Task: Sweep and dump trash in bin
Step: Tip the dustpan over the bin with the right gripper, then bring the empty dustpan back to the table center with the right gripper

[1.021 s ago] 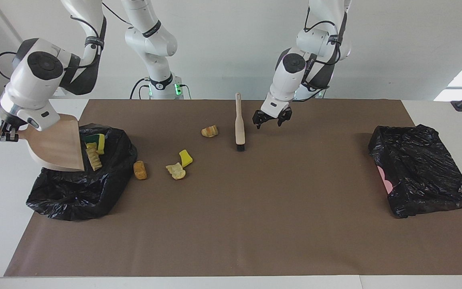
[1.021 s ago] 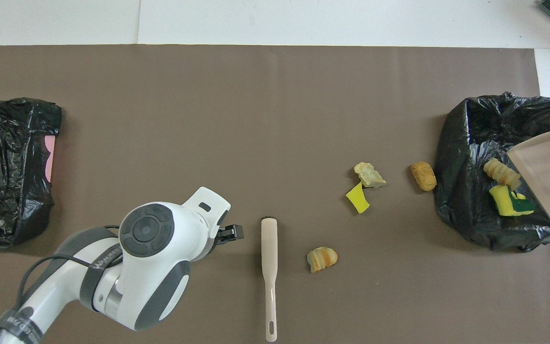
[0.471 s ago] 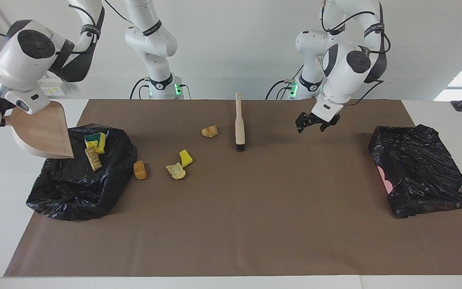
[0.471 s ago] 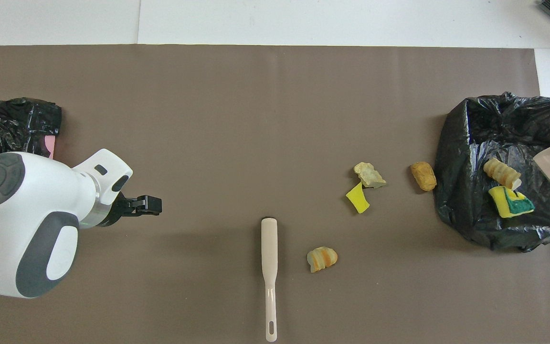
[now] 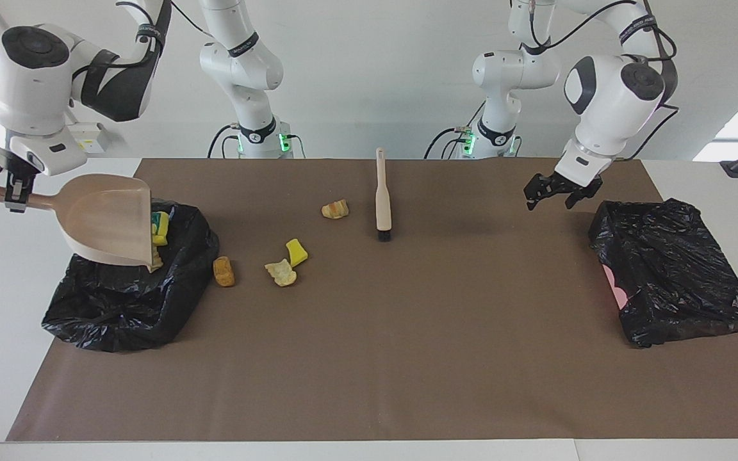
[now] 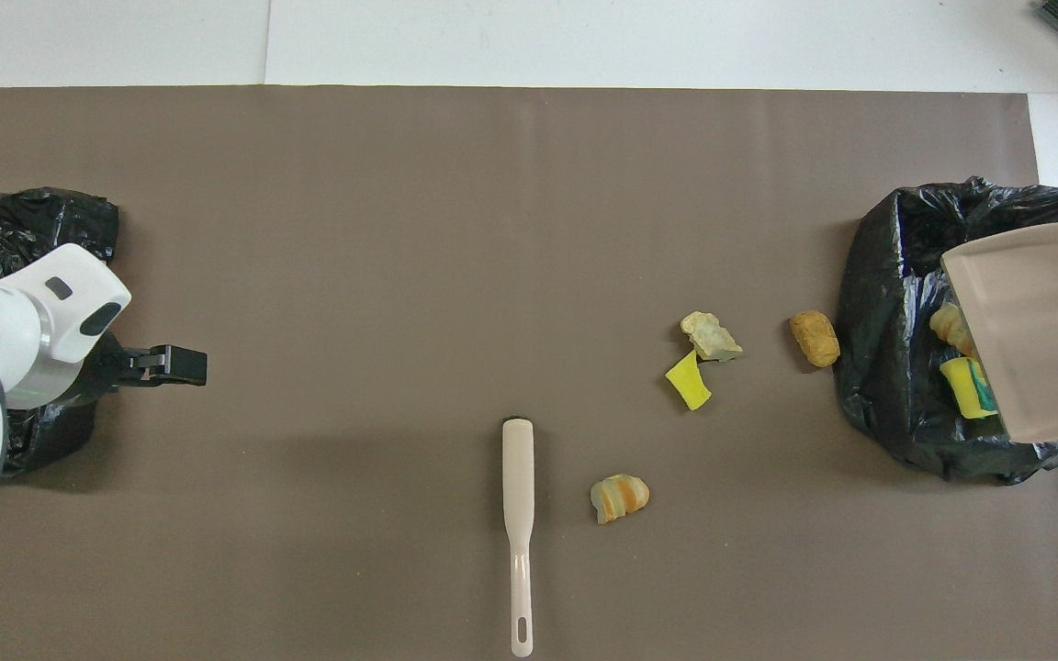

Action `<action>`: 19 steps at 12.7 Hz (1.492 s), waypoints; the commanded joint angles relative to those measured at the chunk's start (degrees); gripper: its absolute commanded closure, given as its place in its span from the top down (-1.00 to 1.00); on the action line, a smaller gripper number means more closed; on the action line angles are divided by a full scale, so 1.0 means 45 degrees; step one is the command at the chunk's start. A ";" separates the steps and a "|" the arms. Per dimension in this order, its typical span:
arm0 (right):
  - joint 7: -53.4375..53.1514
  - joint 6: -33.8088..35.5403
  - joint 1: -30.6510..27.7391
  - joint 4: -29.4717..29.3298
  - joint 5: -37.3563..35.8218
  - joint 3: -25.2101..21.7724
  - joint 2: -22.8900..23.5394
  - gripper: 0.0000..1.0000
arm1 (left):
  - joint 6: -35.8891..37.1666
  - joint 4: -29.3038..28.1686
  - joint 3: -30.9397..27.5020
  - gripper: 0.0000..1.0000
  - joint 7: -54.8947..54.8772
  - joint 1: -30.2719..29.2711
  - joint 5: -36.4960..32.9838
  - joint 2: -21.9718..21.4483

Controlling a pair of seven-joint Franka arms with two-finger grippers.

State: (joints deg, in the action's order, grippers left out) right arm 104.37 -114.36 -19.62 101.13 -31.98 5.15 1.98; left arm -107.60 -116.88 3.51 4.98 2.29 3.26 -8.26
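Over the black-bagged bin [image 5: 199, 246] [image 6: 869, 367], my right gripper [image 5: 14, 196] is shut on the handle of a tan dustpan [image 5: 109, 221] [image 6: 1039, 330], held tilted down. Inside the bin lie a yellow-green sponge [image 6: 962, 378] and a tan lump [image 6: 945, 321]. Several pieces of trash rest on the mat: an orange lump [image 5: 223, 271] [image 6: 814, 337] beside the bin, a tan chunk [image 5: 281, 273] [image 6: 711, 336], a yellow piece [image 5: 296, 251] [image 6: 690, 381] and a striped lump [image 5: 335, 209] [image 6: 619, 497]. My left gripper [image 5: 555, 194] [image 6: 171, 364] hangs open and holds nothing.
A cream brush [image 5: 382, 198] [image 6: 518, 523] lies on the brown mat [image 5: 407, 358], nearer to the robots than most of the trash. A second black bag [image 5: 676, 269] [image 6: 5, 229] sits at the left arm's end, right beside the left gripper.
The left gripper has swung away from the brush to the bag at its own end. The right gripper still holds the dustpan tilted over the bin.
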 commanded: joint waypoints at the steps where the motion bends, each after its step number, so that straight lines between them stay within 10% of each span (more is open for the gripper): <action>1: -0.2224 0.1033 0.0589 0.0220 0.1416 0.0087 -0.0262 -1.00 | 0.1542 0.1905 0.0157 1.00 -0.0073 -0.0137 -0.0547 0.0389; 11: -1.4917 0.2562 0.4690 0.1238 0.4679 0.0087 0.0046 -1.00 | 0.4784 0.6631 0.0157 1.00 -0.0073 0.0039 -0.1271 0.0662; 19: -2.4863 0.1273 0.7873 -0.0205 0.6851 0.0126 0.2193 -1.00 | 0.4262 0.5701 0.0079 1.00 -0.0112 -0.0233 -0.0920 0.0331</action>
State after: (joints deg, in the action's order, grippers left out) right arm -1.52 -108.09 14.05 104.16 -3.33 5.93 8.42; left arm -87.91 -90.38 3.76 4.98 2.21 -0.89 -6.17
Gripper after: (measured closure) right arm 0.670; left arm 0.000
